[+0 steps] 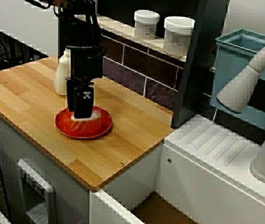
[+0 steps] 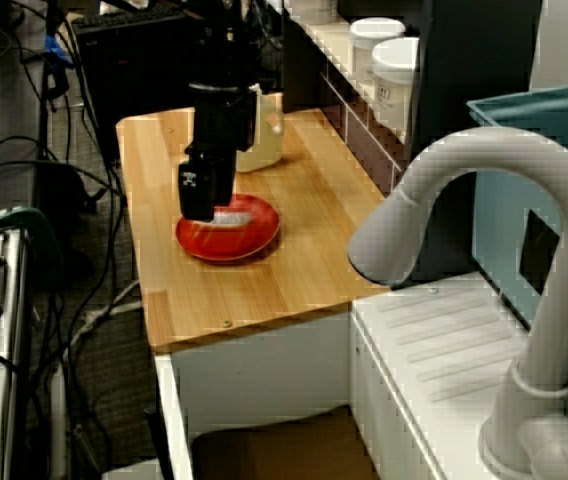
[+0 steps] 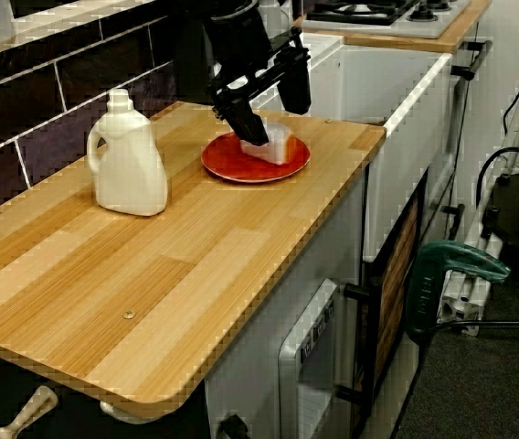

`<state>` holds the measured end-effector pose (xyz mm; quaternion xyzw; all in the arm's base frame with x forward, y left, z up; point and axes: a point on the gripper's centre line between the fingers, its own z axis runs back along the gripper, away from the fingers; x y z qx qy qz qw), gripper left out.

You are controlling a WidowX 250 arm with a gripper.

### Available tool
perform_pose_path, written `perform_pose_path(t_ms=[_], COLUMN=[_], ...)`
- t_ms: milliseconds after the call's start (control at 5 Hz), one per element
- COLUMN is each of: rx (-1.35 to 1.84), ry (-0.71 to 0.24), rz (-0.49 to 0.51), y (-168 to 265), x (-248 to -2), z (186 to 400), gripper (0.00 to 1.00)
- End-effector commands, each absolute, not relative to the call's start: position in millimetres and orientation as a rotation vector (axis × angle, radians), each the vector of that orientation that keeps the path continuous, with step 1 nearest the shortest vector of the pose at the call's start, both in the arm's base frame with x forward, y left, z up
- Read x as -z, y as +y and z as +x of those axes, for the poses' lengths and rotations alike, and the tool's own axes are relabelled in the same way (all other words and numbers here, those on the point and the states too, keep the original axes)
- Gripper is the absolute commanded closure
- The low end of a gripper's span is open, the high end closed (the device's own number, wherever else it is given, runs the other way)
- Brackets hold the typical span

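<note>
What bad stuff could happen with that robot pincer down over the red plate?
The pincer sits low over the white thing on the red plate; a push down might tip or slide the plate. The white jug stands close by, so a sideways swing could knock it over.

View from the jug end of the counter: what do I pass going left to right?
white jug → red plate → green handle. The pincer and the pale block sit over the plate, so they have no place of their own in the order.
</note>
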<state>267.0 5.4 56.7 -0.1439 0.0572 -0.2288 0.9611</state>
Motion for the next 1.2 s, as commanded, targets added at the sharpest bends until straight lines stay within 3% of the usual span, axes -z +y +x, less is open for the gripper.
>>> perform_pose_path(t_ms=[0, 1000], rx=[0.451, 0.503], ry=[0.081, 0.072], rz=[-0.291, -0.256], y=[15, -12], x=[-67, -66], z=[272, 259], gripper=[0.0, 0.0])
